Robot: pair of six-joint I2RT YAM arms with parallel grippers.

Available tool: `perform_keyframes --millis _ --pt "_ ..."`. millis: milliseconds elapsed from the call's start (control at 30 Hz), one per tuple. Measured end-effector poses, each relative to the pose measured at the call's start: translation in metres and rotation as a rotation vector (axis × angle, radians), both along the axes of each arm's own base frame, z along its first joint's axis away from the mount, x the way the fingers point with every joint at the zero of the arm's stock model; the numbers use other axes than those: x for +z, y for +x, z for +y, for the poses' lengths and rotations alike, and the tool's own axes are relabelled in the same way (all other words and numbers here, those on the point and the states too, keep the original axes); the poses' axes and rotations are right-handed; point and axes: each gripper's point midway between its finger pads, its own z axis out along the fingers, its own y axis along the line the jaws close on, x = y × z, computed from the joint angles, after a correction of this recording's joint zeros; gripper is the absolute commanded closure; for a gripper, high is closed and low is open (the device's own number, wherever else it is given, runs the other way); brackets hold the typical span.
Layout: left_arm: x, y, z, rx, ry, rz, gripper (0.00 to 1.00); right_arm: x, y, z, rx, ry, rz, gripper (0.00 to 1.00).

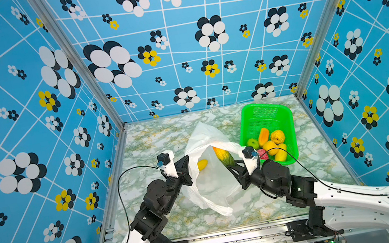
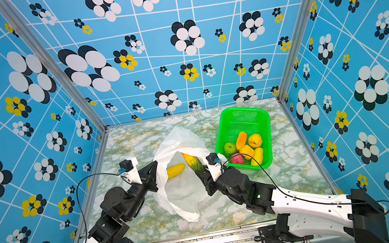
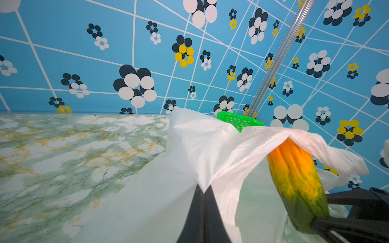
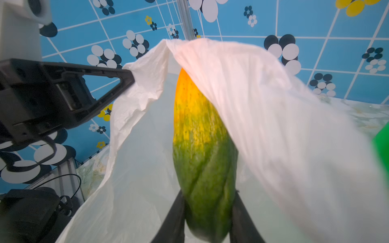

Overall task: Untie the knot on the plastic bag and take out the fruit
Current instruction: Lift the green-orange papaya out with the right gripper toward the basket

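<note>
Right wrist view: right gripper (image 4: pixel 207 198) clamps green-orange fruit (image 4: pixel 200 126) inside plastic bag (image 4: pixel 263 94).

From my station I see blue walls (image 1: pixel 176 57) printed with white lines and black, white and yellow flower dots, aluminium corner posts (image 1: pixel 77 61), a green-veined marble tabletop (image 1: pixel 150 140), evenly lit

Overhead stereo pr; close wrist cams

Thin crinkly plastic bag (image 1: pixel 213 186), glossy marble-look table (image 1: pixel 153 140) & plastic mesh basket (image 1: pixel 265 115).
</note>
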Motion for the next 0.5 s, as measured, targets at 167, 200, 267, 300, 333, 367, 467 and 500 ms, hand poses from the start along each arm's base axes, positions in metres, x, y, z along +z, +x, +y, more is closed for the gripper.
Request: perform_keyframes --millis 167,200,267,300,333,367,467,500 --pt "0.0 0.0 0.0 0.0 0.0 0.0 1.0 0.012 -0.004 -0.014 -0.017 0.042 -0.047 0.76" --pt "0.0 0.0 0.0 0.0 0.0 0.0 1.0 0.015 -0.005 -0.016 -0.018 0.048 -0.055 0.76" --pt "0.0 0.0 0.0 0.0 0.0 0.0 1.0 0.022 -0.006 -0.019 -0.02 0.065 -0.073 0.76" --pt "0.0 0.0 0.0 0.0 0.0 0.0 1.0 0.024 -0.006 -0.02 -0.02 0.07 -0.078 0.76" --pt "0.0 0.0 0.0 -0.001 0.0 0.0 1.0 0.025 -0.006 -0.02 -0.019 0.074 -0.082 0.76" --pt "0.0 0.0 0.0 0.0 0.0 0.0 1.0 0.024 -0.006 -0.019 -0.016 0.072 -0.081 0.76" --pt "0.0 0.0 0.0 0.0 0.0 0.0 1.0 0.01 -0.005 -0.007 0.014 0.027 -0.054 0.77" --pt "0.0 0.0 0.0 0.0 0.0 0.0 1.0 0.003 -0.005 0.0 0.03 0.008 -0.041 0.77"
